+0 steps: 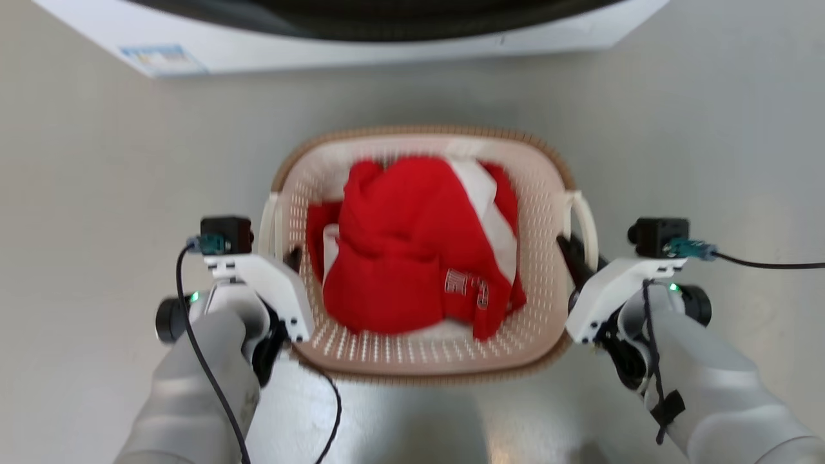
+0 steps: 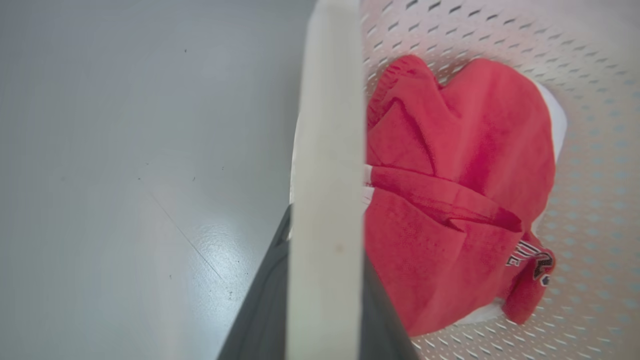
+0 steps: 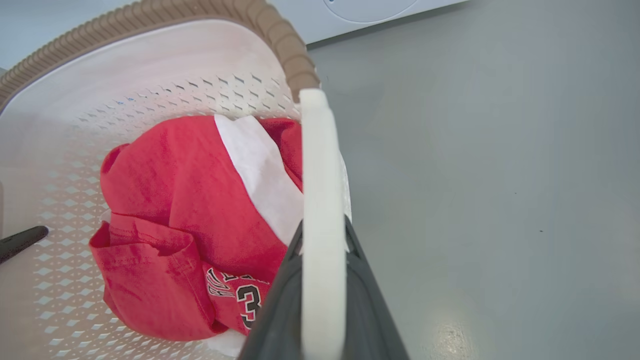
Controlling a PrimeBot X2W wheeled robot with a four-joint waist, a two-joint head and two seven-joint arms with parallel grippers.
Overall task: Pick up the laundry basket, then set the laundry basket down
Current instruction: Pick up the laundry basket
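**Both tools clamped on the basket's handles**

At 7 and 5 o'clock in the head view lie two pale grey forearms [image 1: 193,386], with a black cable [image 1: 206,361] running along the left one. The left tool [image 1: 287,258] sits at 8 o'clock and the right tool [image 1: 583,258] at 4 o'clock. Each carries a small black camera [image 1: 225,235] on its wrist.

Between them, at the centre, is the laundry basket [image 1: 361,351], cream with rows of holes and a brown woven-look rim. Each tool straddles a white loop handle, one dark finger inside the basket wall and one outside. In the left wrist view the left handle [image 2: 325,150] runs up between the fingers [image 2: 265,310], which press on both its faces with no gap seen. The right wrist view shows the same at the right handle [image 3: 320,175]. Both tools are closed tight on the basket by its handles. Whether the basket's base rests on the grey floor [image 1: 97,193] or hangs off it, I cannot tell.

Inside the basket lies a crumpled red garment [image 1: 412,245]. It has a white band [image 1: 483,200] towards 1 o'clock and dark lettering [image 1: 465,287] towards 5 o'clock.

Beyond the basket, at 12 o'clock, is the white front of a washing machine [image 1: 387,48], well apart from the rim. It has a small label [image 1: 161,58] at 11 o'clock.
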